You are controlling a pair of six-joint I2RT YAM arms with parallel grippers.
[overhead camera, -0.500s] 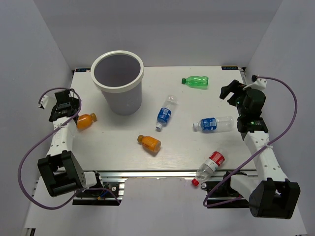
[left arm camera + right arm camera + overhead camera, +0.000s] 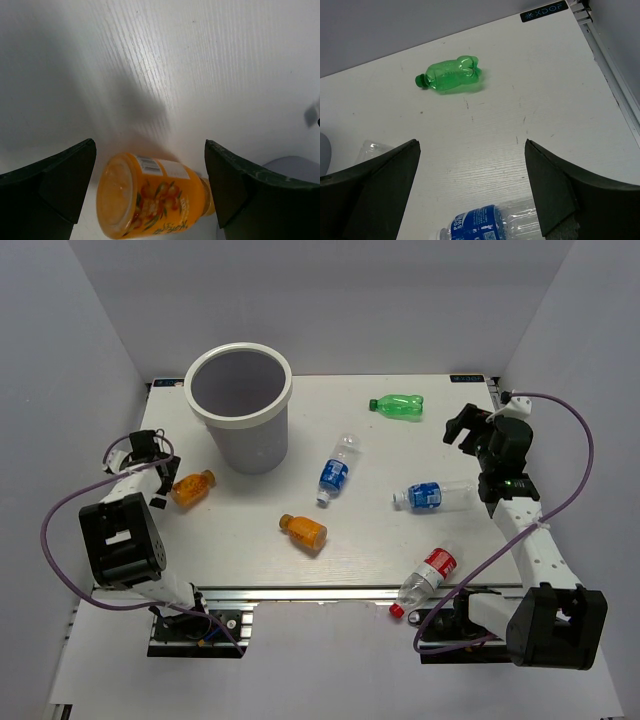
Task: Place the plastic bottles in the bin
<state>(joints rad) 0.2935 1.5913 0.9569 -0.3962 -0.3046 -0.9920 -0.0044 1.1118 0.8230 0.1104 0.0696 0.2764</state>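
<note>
The white bin (image 2: 252,446) stands at the far left. Six bottles lie on the table: an orange bottle (image 2: 192,488) by my left gripper, a second orange bottle (image 2: 303,531) in the middle, a blue-labelled bottle (image 2: 336,470), a second blue-labelled bottle (image 2: 432,494), a green bottle (image 2: 397,406) and a red-labelled bottle (image 2: 427,576). My left gripper (image 2: 163,478) (image 2: 150,145) is open, with the orange bottle (image 2: 150,195) lying between its fingers, not yet gripped. My right gripper (image 2: 462,426) (image 2: 471,142) is open and empty above the blue-labelled bottle (image 2: 495,224), and the green bottle (image 2: 451,74) lies beyond it.
The red-labelled bottle lies at the table's near edge with its cap over the rail. The table's right edge rail (image 2: 615,85) runs close to my right gripper. White walls enclose the table on three sides.
My left arm has folded back toward its base and its gripper has lowered around the orange bottle, which shifted slightly right. My right gripper barely moved.
</note>
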